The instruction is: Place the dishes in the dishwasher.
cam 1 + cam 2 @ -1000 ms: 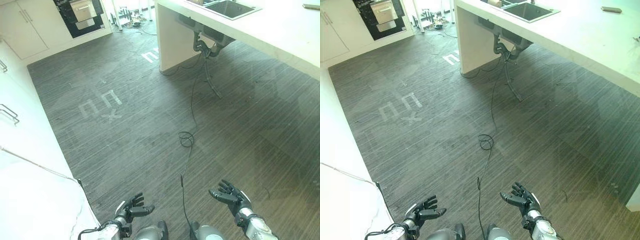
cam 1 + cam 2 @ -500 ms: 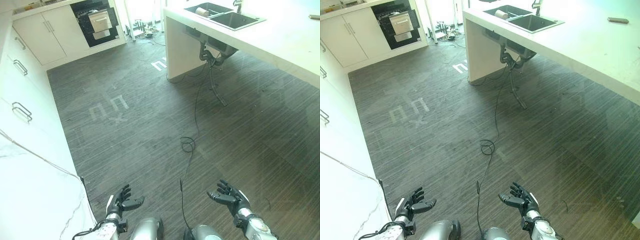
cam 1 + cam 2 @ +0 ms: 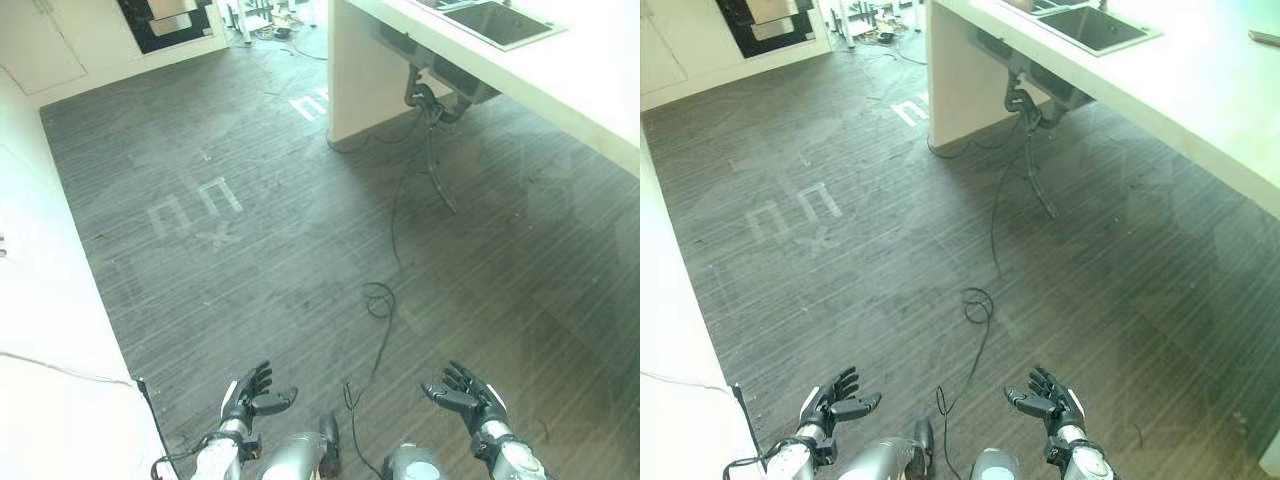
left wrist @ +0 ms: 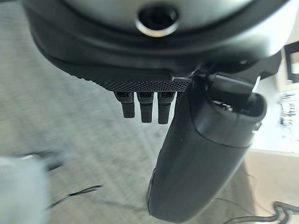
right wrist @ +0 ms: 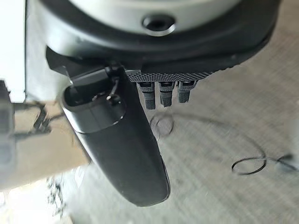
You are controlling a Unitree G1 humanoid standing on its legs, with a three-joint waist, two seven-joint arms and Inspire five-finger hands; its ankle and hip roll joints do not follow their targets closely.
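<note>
My left hand (image 3: 252, 392) and right hand (image 3: 468, 393) hang empty over the dark floor (image 3: 280, 240), fingers spread loose — the dishwasher (image 3: 168, 17) stands open far ahead, the sink (image 3: 498, 20) off right.

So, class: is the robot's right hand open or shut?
Open. The right hand has its fingers spread and relaxed above the floor, holding nothing.

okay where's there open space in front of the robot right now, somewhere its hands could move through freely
Both the left hand and the right hand are open and hold nothing. The dark wood floor is bare between the white cabinets and the island counter. It is more cluttered under the sink, where pipes hang down.
</note>
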